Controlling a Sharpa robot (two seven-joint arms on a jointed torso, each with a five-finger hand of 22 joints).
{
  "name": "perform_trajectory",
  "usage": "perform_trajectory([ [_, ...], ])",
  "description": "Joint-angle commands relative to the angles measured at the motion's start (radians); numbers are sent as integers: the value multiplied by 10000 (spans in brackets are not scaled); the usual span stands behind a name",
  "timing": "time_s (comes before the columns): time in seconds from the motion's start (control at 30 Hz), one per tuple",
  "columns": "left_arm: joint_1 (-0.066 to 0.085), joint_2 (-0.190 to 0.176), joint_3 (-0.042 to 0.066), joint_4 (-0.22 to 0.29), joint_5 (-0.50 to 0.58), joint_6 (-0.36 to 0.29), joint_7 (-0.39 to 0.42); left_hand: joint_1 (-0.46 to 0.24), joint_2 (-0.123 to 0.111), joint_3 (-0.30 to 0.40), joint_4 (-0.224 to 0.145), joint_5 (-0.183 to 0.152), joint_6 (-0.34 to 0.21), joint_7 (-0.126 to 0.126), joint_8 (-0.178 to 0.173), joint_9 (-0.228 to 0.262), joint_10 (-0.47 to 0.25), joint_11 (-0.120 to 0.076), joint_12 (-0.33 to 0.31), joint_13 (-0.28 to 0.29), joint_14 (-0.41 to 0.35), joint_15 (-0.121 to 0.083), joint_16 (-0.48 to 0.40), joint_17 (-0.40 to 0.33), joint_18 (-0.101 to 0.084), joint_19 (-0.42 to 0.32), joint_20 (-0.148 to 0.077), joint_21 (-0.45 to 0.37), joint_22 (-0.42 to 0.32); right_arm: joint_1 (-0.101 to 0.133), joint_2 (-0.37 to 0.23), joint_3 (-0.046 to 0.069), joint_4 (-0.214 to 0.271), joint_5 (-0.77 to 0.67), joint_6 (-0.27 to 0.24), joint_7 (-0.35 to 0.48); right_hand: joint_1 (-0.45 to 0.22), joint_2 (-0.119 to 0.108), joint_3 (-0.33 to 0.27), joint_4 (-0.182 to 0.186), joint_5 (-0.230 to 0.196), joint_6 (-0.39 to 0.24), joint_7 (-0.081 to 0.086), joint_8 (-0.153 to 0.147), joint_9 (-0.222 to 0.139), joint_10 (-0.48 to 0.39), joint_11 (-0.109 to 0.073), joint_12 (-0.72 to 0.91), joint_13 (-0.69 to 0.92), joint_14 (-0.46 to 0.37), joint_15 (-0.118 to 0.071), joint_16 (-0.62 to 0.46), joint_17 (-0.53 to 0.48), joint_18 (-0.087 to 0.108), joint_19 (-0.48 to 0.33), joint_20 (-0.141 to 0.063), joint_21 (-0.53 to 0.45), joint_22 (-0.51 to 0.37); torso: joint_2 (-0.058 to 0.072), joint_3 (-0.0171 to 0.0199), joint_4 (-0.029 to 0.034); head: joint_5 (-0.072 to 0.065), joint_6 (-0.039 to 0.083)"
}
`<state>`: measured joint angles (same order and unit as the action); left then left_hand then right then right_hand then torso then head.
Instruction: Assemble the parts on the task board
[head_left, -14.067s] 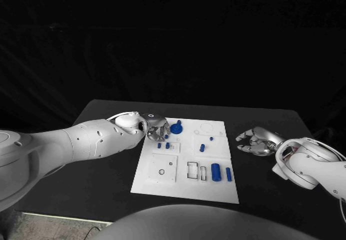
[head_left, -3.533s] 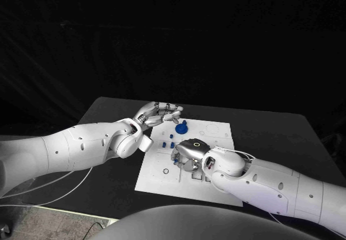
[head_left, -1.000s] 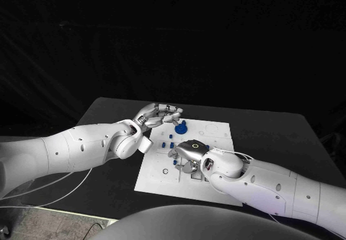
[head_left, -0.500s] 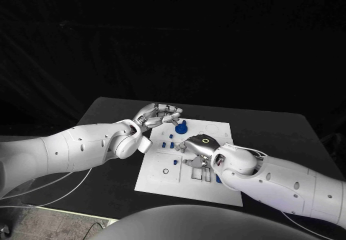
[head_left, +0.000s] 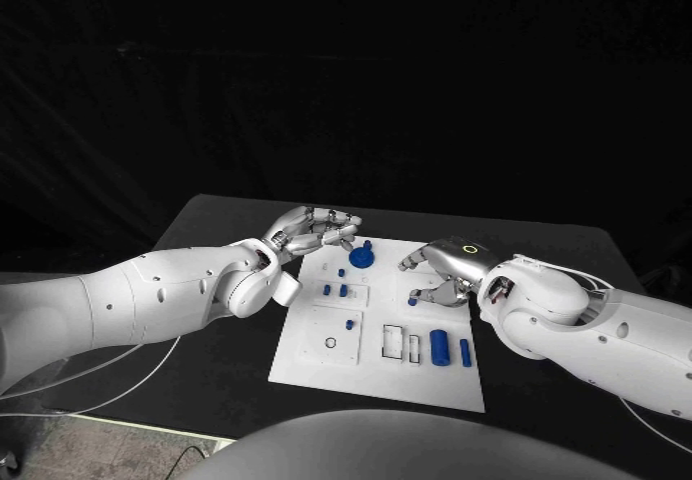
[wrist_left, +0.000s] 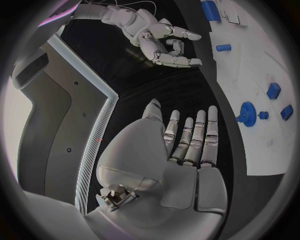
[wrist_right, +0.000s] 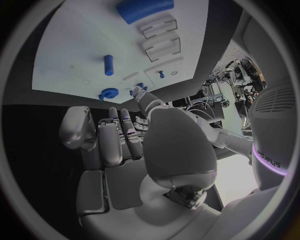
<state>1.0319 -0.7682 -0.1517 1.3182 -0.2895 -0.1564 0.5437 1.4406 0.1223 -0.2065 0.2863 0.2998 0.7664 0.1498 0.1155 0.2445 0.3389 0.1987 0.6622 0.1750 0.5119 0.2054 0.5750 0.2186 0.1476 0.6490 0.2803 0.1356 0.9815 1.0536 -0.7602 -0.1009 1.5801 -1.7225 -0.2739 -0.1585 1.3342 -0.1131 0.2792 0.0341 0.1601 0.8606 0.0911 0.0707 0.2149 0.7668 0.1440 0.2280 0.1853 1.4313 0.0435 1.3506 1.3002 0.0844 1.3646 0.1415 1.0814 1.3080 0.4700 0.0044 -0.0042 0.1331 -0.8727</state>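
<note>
The white task board (head_left: 372, 375) lies in the middle of the table. A blue gear (head_left: 362, 257) stands near its far edge, with small blue pegs (head_left: 335, 291) in front of it and one peg (head_left: 351, 324) on the left square. Two blue cylinders (head_left: 438, 347) lie at the board's near right. My right hand (head_left: 440, 270) hovers over the far right of the board, fingers apart and holding nothing, and a short blue peg (head_left: 414, 299) lies just below its fingertips. My left hand (head_left: 312, 232) is raised at the far left corner, palm sideways toward me, fingers spread and empty.
The black table (head_left: 216, 330) surrounds the board on all sides. In the left wrist view the right hand (wrist_left: 159, 37) hangs beside the board (wrist_left: 262, 65) and the gear (wrist_left: 248, 113). The right wrist view shows the board (wrist_right: 81, 45) and a lying peg (wrist_right: 109, 65).
My right hand has drawn back from the board's middle to its far right side, uncovering the two blue cylinders at the near right. My left hand has risen and shifted.
</note>
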Motion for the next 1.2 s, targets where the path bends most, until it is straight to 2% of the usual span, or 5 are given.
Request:
perform_trajectory([
  [0.03,-19,19,5,-6,141,150,130,40,80,-17,-11,51,-46,4,60,-12,-51,-9,55,-16,-33,72,47,-17,-61,88,-11,-49,7,-55,-68,-4,-172,147,422,-311,41,30,-146,59,-47,-285,-318,-91,-131,-139,28,-53,-90,-4,99,58,-31,145,0,112,-65,1275,-22,21,17,-41,1],
  [0.13,-37,12,5,-16,153,158,132,41,83,-17,-10,53,-47,3,60,-13,-52,-8,57,-17,-33,72,49,-18,-61,89,-12,-49,7,-131,-74,-4,-341,164,405,-289,131,20,-338,149,-59,-820,-529,-107,-341,-165,45,-8,-186,-11,123,62,-59,151,9,143,-101,1273,-18,20,19,-47,1],
  [0.27,-78,-1,5,-33,162,171,138,41,83,-17,-10,53,-47,3,60,-13,-52,-8,57,-17,-33,72,49,-18,-61,89,-12,-49,7,-254,8,-5,-595,220,377,-231,175,-14,-538,294,-134,-948,-317,-51,-450,-203,56,24,-276,-12,135,75,-73,151,22,157,-118,1276,-17,31,32,-55,1],
  [0.57,-120,-14,5,-44,166,183,134,46,96,-16,-6,60,-49,3,63,-15,-57,-5,62,-22,-35,74,52,-21,-64,91,-14,-50,9,-482,393,-4,-1247,300,317,-16,512,171,-634,366,67,-140,289,244,-383,101,12,315,-364,47,150,173,-29,130,118,175,-17,1320,-4,14,39,-82,1],
  [1.2,-130,15,5,-45,167,231,106,53,104,-16,-6,67,-50,3,65,-16,-61,-3,66,-25,-37,75,55,-23,-67,93,-15,-51,9,-797,1058,-2,-2122,465,224,329,752,408,-425,224,313,997,643,472,-274,1159,-188,799,-415,95,24,254,-12,106,216,74,113,1371,-4,4,30,-84,1],
])
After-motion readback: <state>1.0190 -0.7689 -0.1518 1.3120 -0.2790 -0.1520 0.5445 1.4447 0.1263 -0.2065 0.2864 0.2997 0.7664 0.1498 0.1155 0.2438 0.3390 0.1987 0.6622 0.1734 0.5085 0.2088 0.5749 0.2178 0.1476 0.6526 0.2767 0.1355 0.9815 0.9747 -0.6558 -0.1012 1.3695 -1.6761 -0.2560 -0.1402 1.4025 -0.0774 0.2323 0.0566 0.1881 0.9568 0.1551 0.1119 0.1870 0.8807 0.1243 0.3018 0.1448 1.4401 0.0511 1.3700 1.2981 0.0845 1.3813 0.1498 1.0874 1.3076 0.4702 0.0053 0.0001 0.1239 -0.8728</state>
